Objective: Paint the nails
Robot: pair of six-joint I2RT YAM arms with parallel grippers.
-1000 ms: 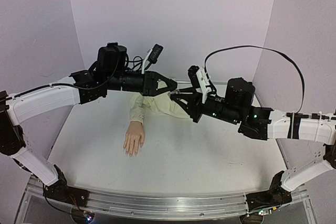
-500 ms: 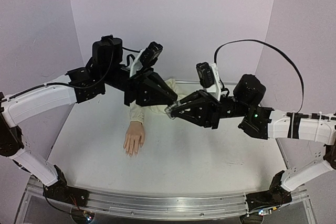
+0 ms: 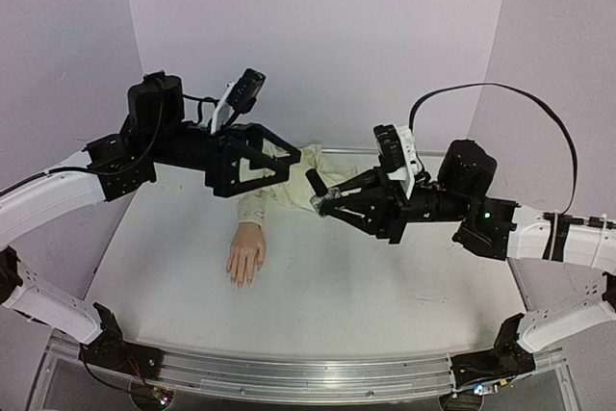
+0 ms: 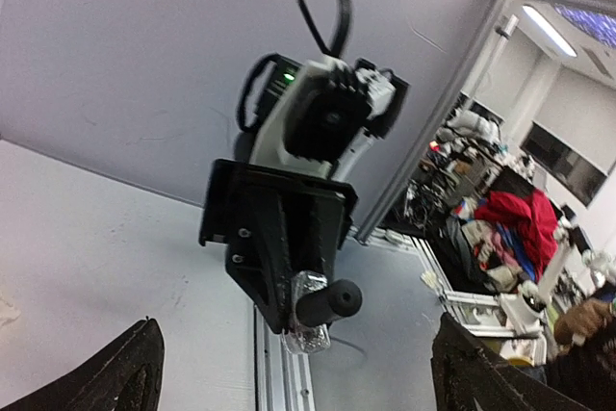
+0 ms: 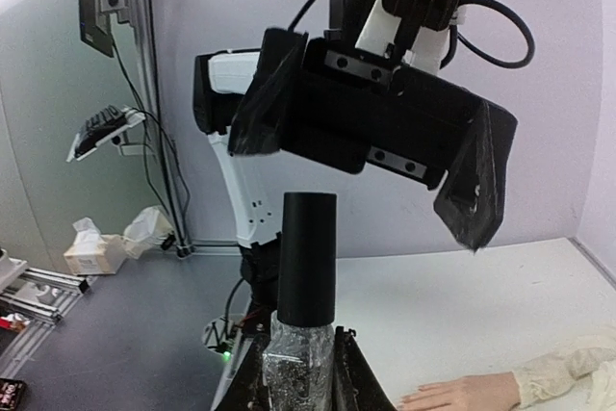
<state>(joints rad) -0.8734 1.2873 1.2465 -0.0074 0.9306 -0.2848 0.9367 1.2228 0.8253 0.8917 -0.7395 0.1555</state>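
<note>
Nails (image 3: 241, 280) well apart from empty, agape left gripper (image 3: 273, 155); right gripper (image 3: 327, 203) tight around bottle (image 5: 306, 259).

Tiny nails (image 3: 240, 279) on flat, pale mannequin hand (image 3: 246, 252)

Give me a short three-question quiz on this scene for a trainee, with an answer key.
1. True or false: the left tool is open and holds nothing.
2. Fill the gap: the polish bottle with the black cap is gripped by the ___ tool.
3. Pick one. The mannequin hand: A) lies palm down on the table; B) stands upright on its wrist; C) is held in a tool.
Key: 1 true; 2 right tool; 3 A.
</note>
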